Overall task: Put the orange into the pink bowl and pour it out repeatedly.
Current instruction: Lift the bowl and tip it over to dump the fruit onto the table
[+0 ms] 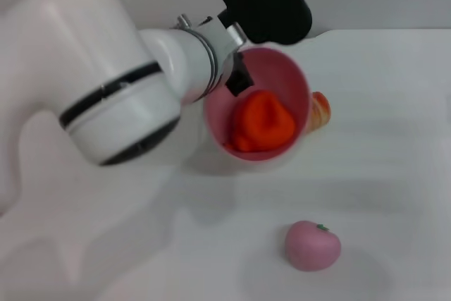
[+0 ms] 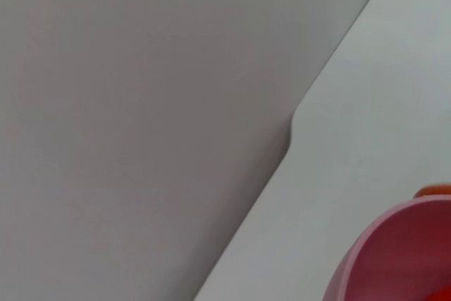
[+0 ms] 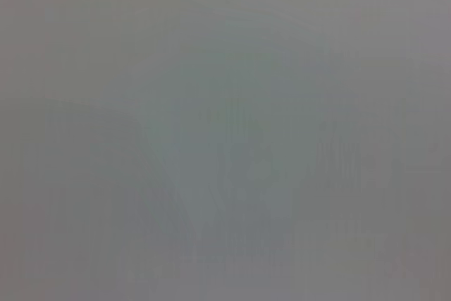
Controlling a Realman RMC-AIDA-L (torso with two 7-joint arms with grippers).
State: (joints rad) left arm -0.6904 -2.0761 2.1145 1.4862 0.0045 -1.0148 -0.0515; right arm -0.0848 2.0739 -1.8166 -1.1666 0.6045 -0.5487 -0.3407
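Note:
The pink bowl [image 1: 299,86] is held up off the white table and tipped, its opening facing my head camera. The orange [image 1: 264,123], glossy red-orange, lies inside it against the lower wall. My left gripper [image 1: 236,75] grips the bowl's rim at its upper left, with one black finger [image 1: 240,80] showing inside the rim. In the left wrist view only a curved piece of the pink bowl [image 2: 384,252] shows in a corner. The right gripper is out of sight, and the right wrist view is a blank grey.
A striped orange-cream bread loaf [image 1: 320,109] lies on the table just behind the bowl's right side. A small pink apple-like toy [image 1: 312,245] sits near the front. The table's far edge [image 1: 380,31] runs along the back by a grey wall.

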